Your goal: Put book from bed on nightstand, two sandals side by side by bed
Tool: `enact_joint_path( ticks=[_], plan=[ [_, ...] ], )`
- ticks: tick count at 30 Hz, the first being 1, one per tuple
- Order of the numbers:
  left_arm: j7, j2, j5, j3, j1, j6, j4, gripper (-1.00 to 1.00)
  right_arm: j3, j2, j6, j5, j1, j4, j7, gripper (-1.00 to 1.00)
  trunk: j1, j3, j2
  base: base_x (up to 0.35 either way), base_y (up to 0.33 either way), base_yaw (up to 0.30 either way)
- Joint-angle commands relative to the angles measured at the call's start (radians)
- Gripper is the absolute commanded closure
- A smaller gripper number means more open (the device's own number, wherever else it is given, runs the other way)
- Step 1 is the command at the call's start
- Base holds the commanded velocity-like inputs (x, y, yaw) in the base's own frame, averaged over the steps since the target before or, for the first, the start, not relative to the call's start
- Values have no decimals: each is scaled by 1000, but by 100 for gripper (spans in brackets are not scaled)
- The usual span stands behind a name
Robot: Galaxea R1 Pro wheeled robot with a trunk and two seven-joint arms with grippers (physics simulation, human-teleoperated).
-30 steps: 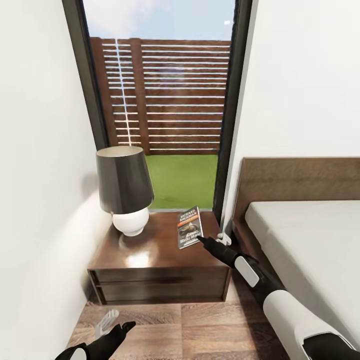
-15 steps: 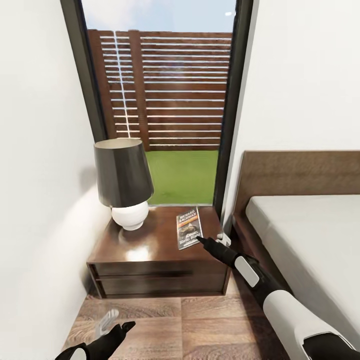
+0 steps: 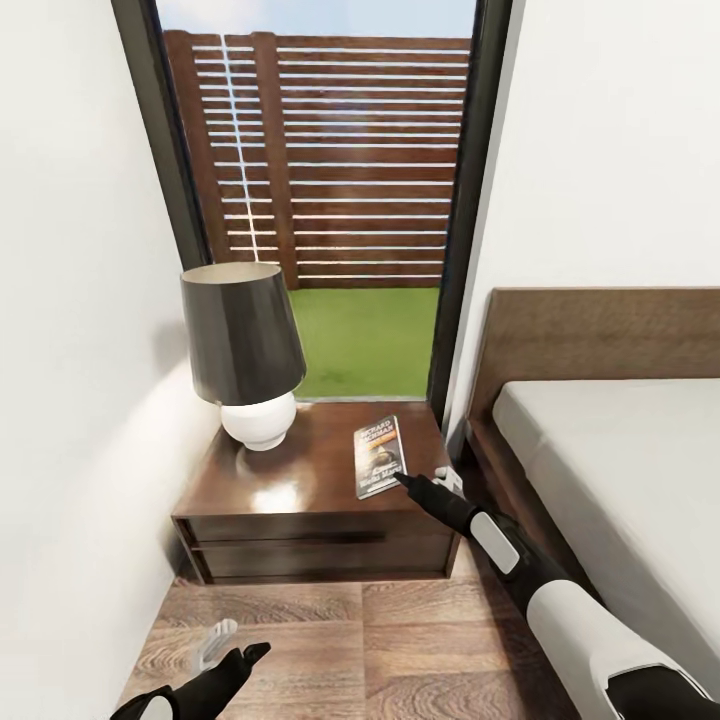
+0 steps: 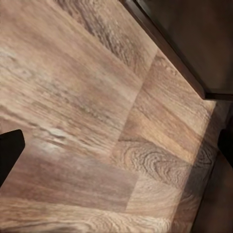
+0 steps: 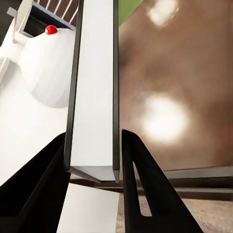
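My right gripper [image 3: 401, 481] is shut on the lower edge of the book [image 3: 380, 456], a thin dark paperback with white lettering and an orange band. The book is over the right part of the nightstand [image 3: 290, 500]; I cannot tell whether it touches the glossy top. In the right wrist view the book [image 5: 94, 97] shows edge-on between my two dark fingers [image 5: 48, 179]. My left gripper [image 3: 232, 650] hangs open low over the wood floor [image 4: 97, 121], holding nothing. The bed [image 3: 620, 470] lies to the right. The sandals are out of view.
A lamp [image 3: 243, 350] with a dark shade and white base takes the nightstand's left half. Behind it is a tall dark-framed window [image 3: 330, 200] onto grass and a fence. A white wall closes the left side, and the headboard [image 3: 590, 340] stands close on the right.
The whole picture has shifted, so the camera moved; nightstand and lamp sit a little differently in view. My right gripper keeps its hold on the book.
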Motion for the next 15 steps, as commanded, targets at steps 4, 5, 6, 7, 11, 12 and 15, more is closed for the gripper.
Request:
enact_joint_path(
  ticks=[4,5,6,7,11,12,15],
  plan=[
    [-5,1,-2,3,0,5,0,-100,4,-3,4,-11,-1,0,0,100,0,-1,0,4,0,0],
    [-5,1,-2,3,0,5,0,-100,4,-3,4,-11,-1,0,0,100,0,-1,0,17,0,0],
    [-7,2,-4,2,0,4,0,-100,4,-3,4,-12,-1,0,0,100,0,-1,0,103,0,0],
    [-7,2,-5,1,0,3,0,-100,4,-4,4,-12,-1,0,0,100,0,-1,0,148,0,0],
    [-7,4,-7,0,1,1,0,-100,3,-5,4,-12,-1,0,0,100,0,-1,0,196,0,0],
    [-7,4,-8,0,1,0,0,-100,3,-5,4,-13,-1,0,0,100,0,-1,0,255,0,0],
    [-8,7,-9,0,1,-4,0,-100,3,-6,4,-13,-2,0,0,100,0,-1,0,274,0,0]
  ],
)
